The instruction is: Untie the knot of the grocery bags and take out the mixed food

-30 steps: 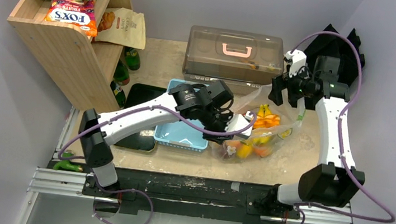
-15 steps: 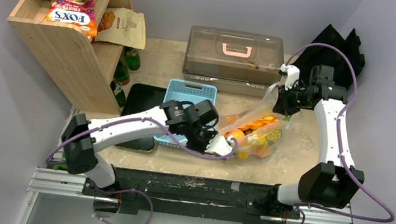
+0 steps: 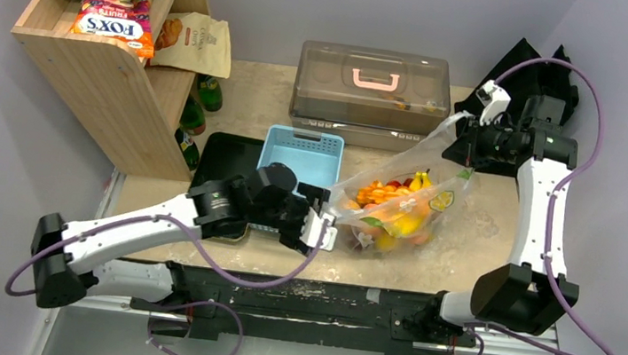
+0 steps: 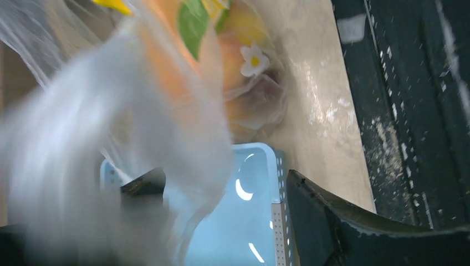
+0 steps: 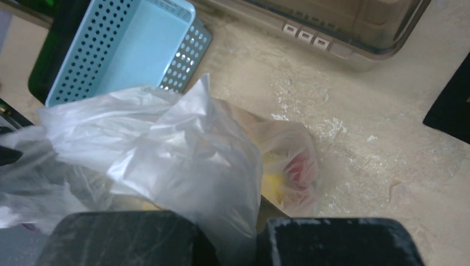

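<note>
The clear grocery bag (image 3: 352, 202) lies on the table, stretched slantwise between my two grippers. Mixed food shows through it: orange fruit (image 3: 377, 194), a banana (image 3: 421, 183), and yellow and red pieces (image 5: 288, 172). My right gripper (image 3: 467, 146) is shut on the bag's bunched whitish neck (image 5: 221, 183), held up near the grey box; no distinct knot can be made out there. My left gripper (image 3: 323, 225) is at the bag's near-left end with jaws wide apart. Blurred plastic (image 4: 166, 111) drapes over its left finger (image 4: 145, 183).
A light blue basket (image 3: 300, 151) and a black tray (image 3: 224, 154) sit left of the bag. A grey lidded box with a pink handle (image 3: 373, 86) stands behind. A wooden shelf with snack packets (image 3: 111, 47) is far left, and black fabric (image 3: 528, 68) far right.
My right gripper closed on the bag's neck and pulled it back and to the right. My left arm drew back toward the near left, and its jaws opened.
</note>
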You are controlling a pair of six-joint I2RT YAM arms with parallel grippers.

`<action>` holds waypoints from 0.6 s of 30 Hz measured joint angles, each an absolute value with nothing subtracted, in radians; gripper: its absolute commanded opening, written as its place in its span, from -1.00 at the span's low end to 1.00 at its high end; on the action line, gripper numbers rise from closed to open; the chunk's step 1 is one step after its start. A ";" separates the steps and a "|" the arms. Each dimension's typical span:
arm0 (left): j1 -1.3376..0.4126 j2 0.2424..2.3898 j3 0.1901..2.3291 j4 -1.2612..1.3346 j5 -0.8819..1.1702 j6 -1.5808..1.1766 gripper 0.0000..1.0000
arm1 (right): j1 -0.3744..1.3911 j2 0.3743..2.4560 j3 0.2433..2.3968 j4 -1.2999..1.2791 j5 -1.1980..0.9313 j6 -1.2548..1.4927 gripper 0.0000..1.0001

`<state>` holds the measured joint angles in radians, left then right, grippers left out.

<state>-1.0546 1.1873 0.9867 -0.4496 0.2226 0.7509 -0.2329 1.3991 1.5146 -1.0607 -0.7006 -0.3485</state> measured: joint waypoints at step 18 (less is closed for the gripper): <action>-0.947 1.206 1.455 -0.664 0.417 0.505 -0.07 | -0.280 1.174 1.448 -1.003 -0.821 -0.165 -1.00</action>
<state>-0.9474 1.2060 1.4551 -0.6636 0.4168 0.5045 -0.2802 1.1736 1.4479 -1.0027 -0.8211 -0.1654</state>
